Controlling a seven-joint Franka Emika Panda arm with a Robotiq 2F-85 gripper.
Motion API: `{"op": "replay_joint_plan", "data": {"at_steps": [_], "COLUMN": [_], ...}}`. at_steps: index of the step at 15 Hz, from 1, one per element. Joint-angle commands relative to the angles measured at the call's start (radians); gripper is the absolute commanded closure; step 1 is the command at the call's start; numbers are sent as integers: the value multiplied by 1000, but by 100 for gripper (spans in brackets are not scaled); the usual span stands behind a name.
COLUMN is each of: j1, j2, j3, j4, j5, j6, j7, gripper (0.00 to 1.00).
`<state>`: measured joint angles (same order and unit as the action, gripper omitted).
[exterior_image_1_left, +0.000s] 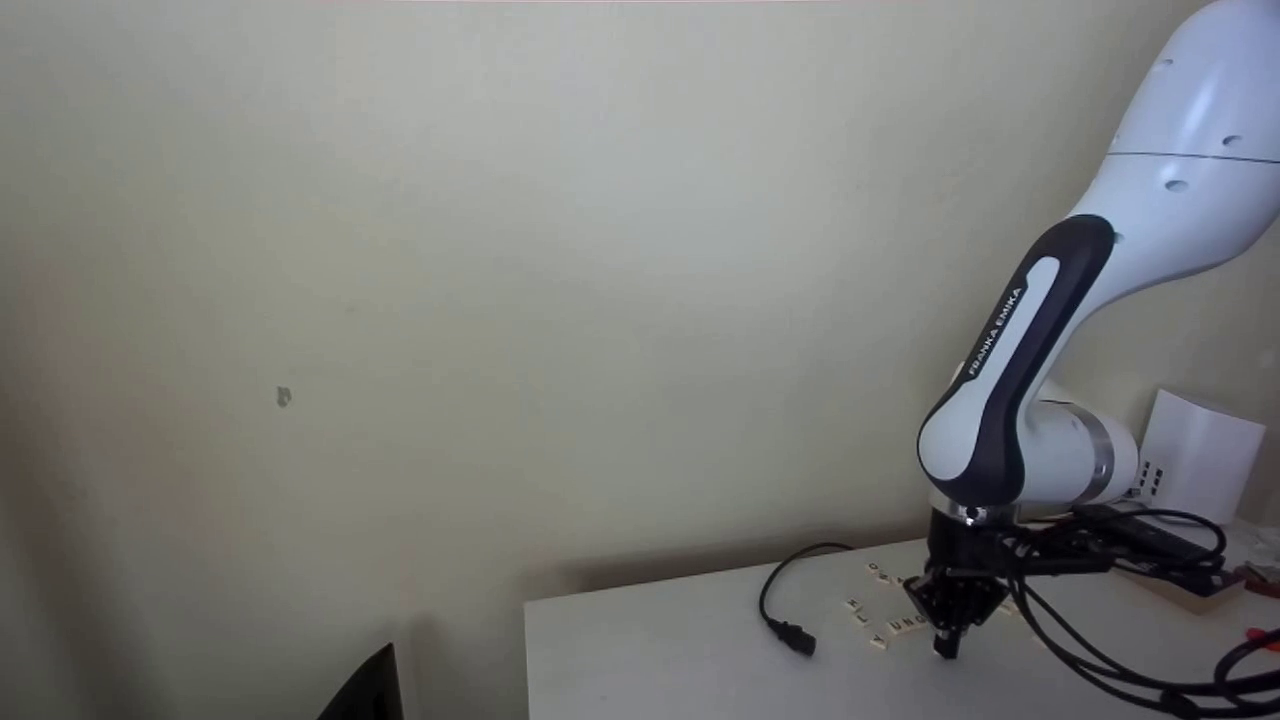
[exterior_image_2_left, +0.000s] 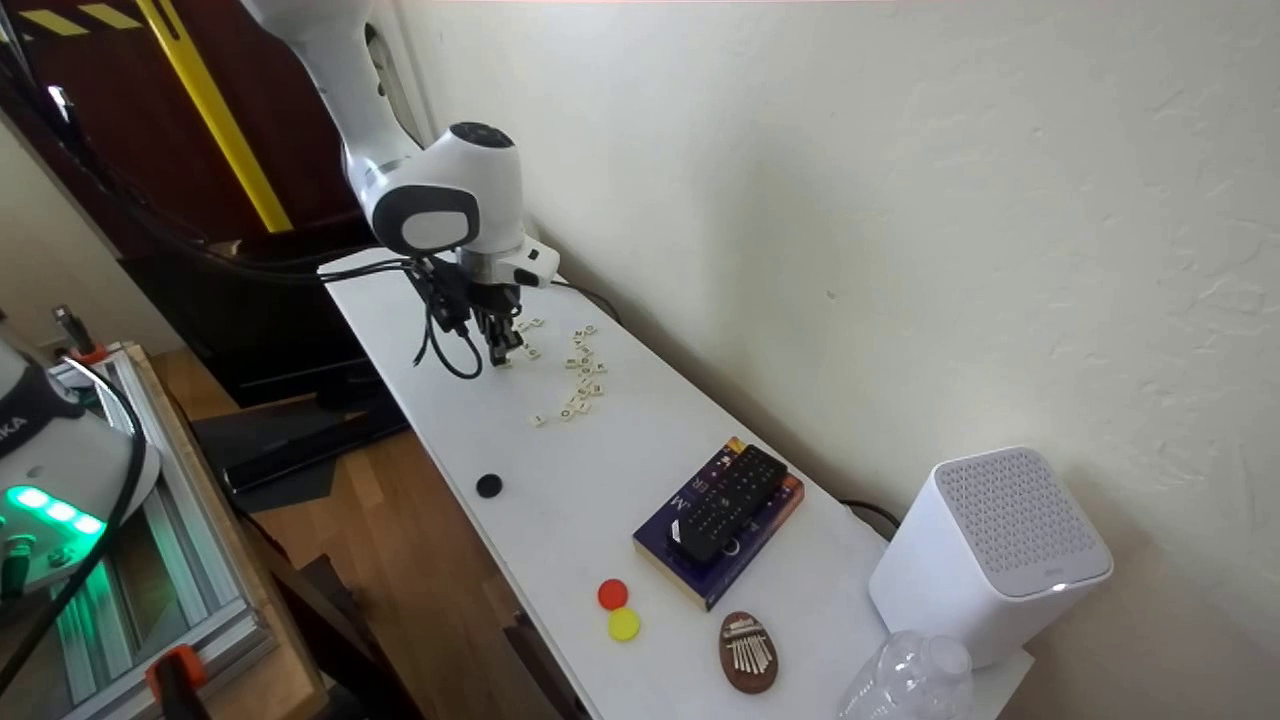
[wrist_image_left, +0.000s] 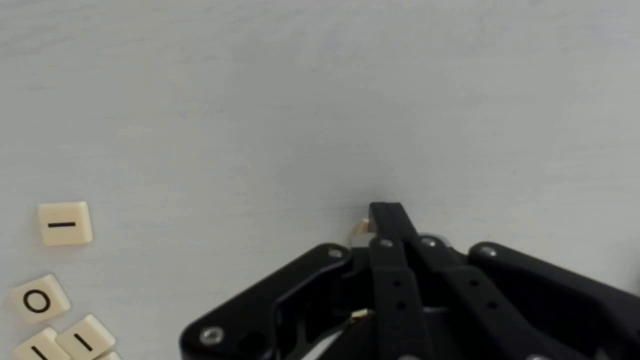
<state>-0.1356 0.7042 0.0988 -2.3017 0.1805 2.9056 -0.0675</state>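
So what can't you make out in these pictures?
Pale piece by the pincer: wrist view, partly hidden behind its fingers; whether gripped is unclear.
Book: in an exterior view, cover partly hidden under the remote.
Bottle: in an exterior view, base cut off by the bottom edge.
Tiles: in an exterior view, letters mostly too small to read.

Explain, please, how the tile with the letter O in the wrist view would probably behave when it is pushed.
The O tile looks rigid, given its crisp, squared edges. Lying flat on the table, it would probably slide rather than roll or tip. Its visible side is thin, so it is likely light.
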Motion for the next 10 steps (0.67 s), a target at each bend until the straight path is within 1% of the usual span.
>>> {"op": "replay_joint_plan", "data": {"at_steps": [1,10], "j1": [5,39], "j2": [43,54], "j3": [12,9], "j4": [32,62], "j5": [-35,-68], "j6": [-8,-20], "j7": [-17,-28], "gripper": [100,100]}}
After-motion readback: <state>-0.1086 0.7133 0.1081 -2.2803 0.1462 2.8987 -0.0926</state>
